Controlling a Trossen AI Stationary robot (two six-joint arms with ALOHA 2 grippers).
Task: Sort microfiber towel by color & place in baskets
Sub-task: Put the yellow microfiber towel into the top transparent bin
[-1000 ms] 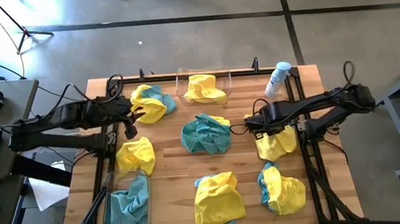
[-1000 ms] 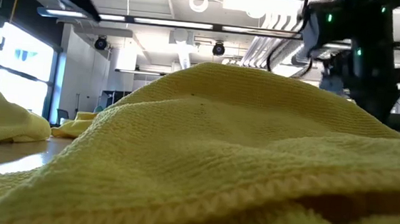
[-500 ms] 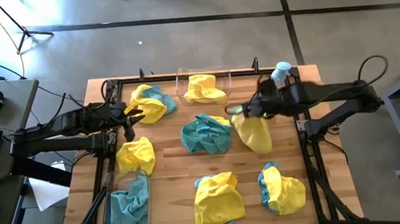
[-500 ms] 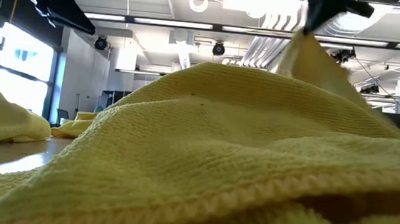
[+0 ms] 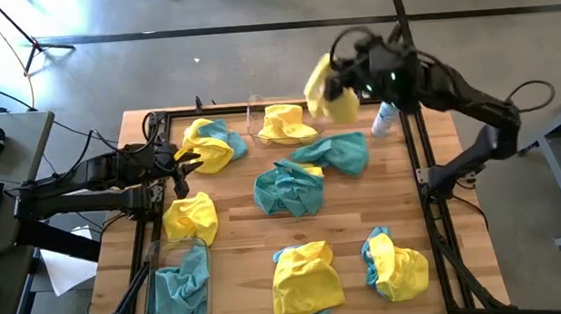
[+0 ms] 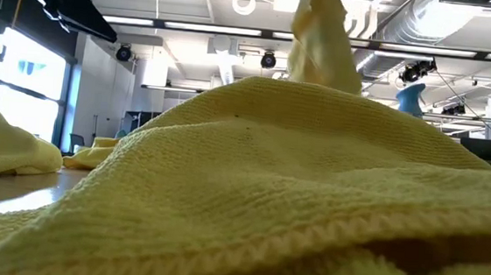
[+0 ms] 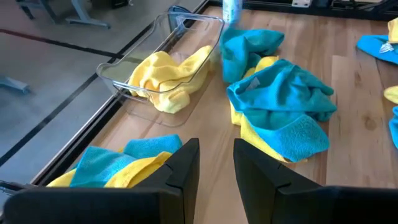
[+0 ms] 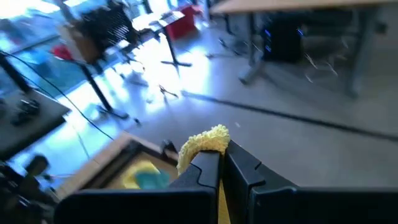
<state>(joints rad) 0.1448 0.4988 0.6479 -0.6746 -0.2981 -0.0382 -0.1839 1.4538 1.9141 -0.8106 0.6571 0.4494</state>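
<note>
Honestly, we could read no brand, label or writing anywhere, not even on the white-and-blue spray bottle (image 5: 387,115) at the far right of the wooden surface (image 5: 240,248).

The right pincer (image 5: 333,86) was raised above the far edge of the surface, pressed together on a yellow towel (image 5: 319,77) that hung from it beside the far basket (image 5: 254,114). In the right wrist view a tuft of that towel (image 8: 204,143) stuck out between the closed fingers (image 8: 249,171). In the low view the same cloth (image 6: 321,38) dangled high behind a big yellow towel (image 6: 250,191) filling the foreground.

The far basket already held one yellow cloth (image 5: 286,122). The near basket (image 5: 154,257), at the left front corner, held a teal cloth (image 5: 183,290).

The left pincer (image 5: 183,169) hovered well above the surface at the left side, its fingers (image 7: 185,163) slightly spread and holding nothing, just beside a yellow-and-teal bundle (image 5: 211,145). A yellow cloth (image 5: 190,217) lay near it.

Loose on the surface we saw a teal pile (image 5: 288,188) in the middle, a teal cloth (image 5: 338,155) beside it, and two yellow-and-teal bundles at the front (image 5: 305,275) (image 5: 397,265).
</note>
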